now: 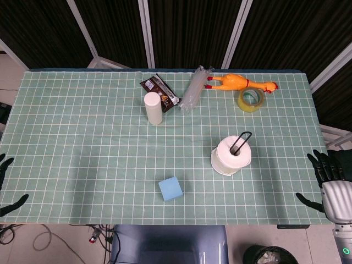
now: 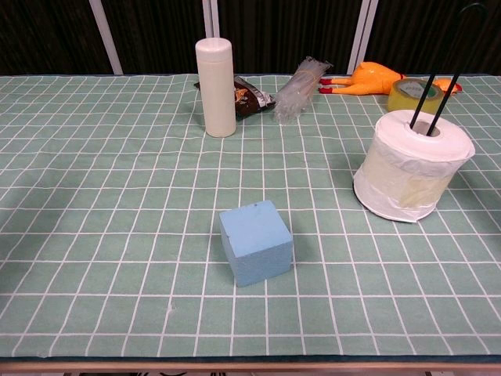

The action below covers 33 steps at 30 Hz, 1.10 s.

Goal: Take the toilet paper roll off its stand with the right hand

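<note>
A white toilet paper roll (image 1: 231, 155) (image 2: 413, 164) sits on its stand, whose black wire loop (image 1: 240, 142) (image 2: 443, 66) rises through the core. The stand is at the right of the green gridded table. My right hand (image 1: 324, 179) hangs at the table's right edge, fingers spread, holding nothing, well to the right of the roll. My left hand (image 1: 6, 187) shows only as dark fingers at the far left edge, spread and empty. Neither hand appears in the chest view.
A blue foam cube (image 1: 170, 188) (image 2: 256, 241) lies near the front centre. At the back stand a white cylinder bottle (image 1: 153, 108) (image 2: 216, 88), a dark snack packet (image 1: 159, 91), a clear plastic bundle (image 1: 196, 88), a rubber chicken (image 1: 239, 82) and a tape roll (image 1: 251, 99).
</note>
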Motion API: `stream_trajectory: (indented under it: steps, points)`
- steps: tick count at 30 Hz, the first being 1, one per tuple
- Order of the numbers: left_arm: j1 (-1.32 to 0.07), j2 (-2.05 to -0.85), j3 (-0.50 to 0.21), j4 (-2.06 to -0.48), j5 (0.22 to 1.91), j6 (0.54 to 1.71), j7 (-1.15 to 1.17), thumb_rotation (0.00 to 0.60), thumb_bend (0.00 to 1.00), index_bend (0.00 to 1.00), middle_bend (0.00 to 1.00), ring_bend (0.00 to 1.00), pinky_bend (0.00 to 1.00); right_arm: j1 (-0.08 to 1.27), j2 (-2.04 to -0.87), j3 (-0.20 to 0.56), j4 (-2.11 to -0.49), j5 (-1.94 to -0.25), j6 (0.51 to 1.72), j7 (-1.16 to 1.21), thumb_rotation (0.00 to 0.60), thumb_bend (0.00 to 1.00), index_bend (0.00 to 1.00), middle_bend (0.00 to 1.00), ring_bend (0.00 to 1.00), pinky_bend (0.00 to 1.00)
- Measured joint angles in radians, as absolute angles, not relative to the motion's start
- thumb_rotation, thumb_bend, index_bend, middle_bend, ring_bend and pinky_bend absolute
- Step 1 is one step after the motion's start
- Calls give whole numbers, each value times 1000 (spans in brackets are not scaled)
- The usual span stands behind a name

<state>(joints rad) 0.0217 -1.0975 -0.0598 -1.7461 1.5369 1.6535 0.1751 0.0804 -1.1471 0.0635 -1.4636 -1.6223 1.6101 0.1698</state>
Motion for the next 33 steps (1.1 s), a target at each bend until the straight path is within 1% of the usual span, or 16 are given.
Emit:
stream_trajectory:
  steps: [12, 24, 29, 33]
  points:
    - [22, -1098, -64, -1743, 1534, 1656, 172, 600, 51, 146, 43, 0, 0, 82, -1149, 62, -1464, -1620, 1604, 170, 600, 0, 0, 0, 0, 0]
    - [18, -1099, -66, -1744, 1527, 1648, 167, 600, 51, 145, 43, 0, 0, 76, -1126, 54, -1480, -1624, 1605, 208, 600, 0, 0, 0, 0, 0]
    - [19, -1095, -68, -1744, 1524, 1649, 154, 600, 51, 145, 43, 0, 0, 75, -1118, 47, -1515, -1602, 1574, 223, 600, 0, 0, 0, 0, 0]
    - [20, -1093, -65, -1747, 1530, 1650, 153, 600, 50, 146, 43, 0, 0, 82, -1094, 27, -1572, -1589, 1510, 288, 600, 0, 0, 0, 0, 0]
